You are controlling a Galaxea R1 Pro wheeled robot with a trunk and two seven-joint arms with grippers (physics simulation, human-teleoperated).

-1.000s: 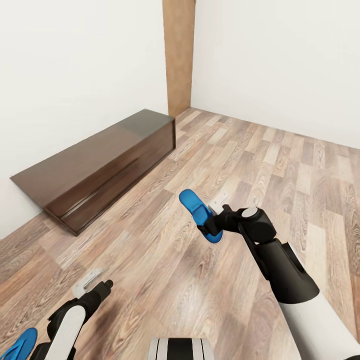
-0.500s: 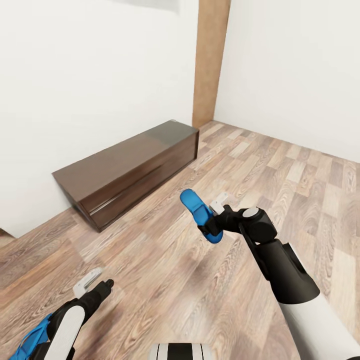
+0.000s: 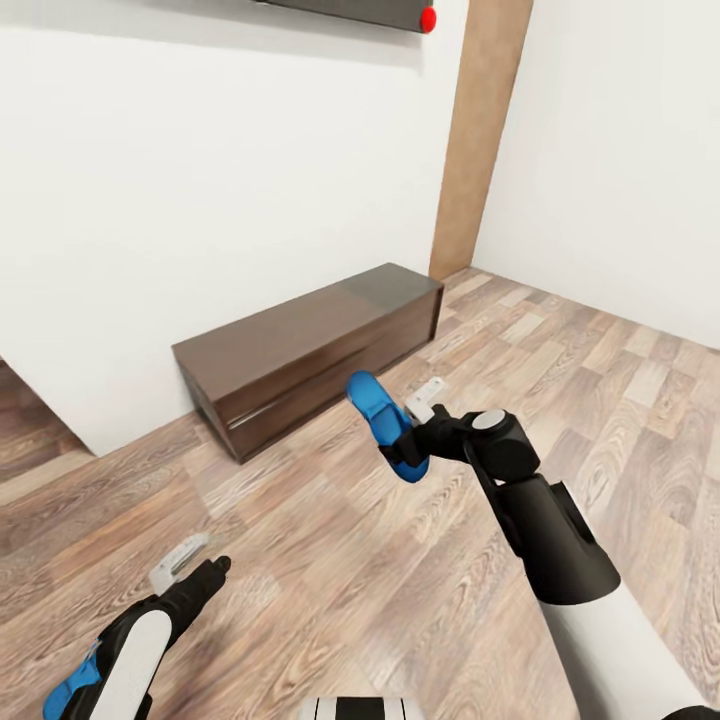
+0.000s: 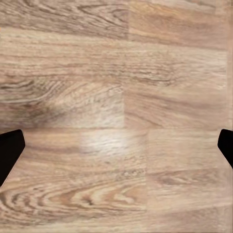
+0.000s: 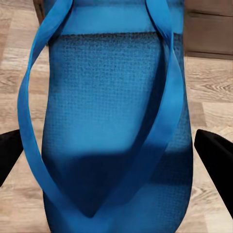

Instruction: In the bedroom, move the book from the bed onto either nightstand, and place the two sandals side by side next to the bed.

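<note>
The right end effector (image 3: 405, 450) is raised in front of the robot, clamped on a blue sandal (image 3: 384, 423) that tilts up and away over the wooden floor (image 3: 330, 540). In the right wrist view the sandal (image 5: 109, 121) lies strap-side up between the two dark fingertips (image 5: 216, 155), its thin toe straps meeting at the near end.

Low at the near left, the left arm reaches down, and a second blue sandal (image 3: 75, 685) peeks out beside it. The left end effector (image 3: 185, 570) is apart; the left wrist view gives just dark finger tips (image 4: 9, 153) at each edge over bare floorboards (image 4: 116, 116).

Farther off, a low dark brown cabinet (image 3: 310, 350) stands against the white wall (image 3: 200, 180), near a tan wooden post (image 3: 480, 140) in the corner.
</note>
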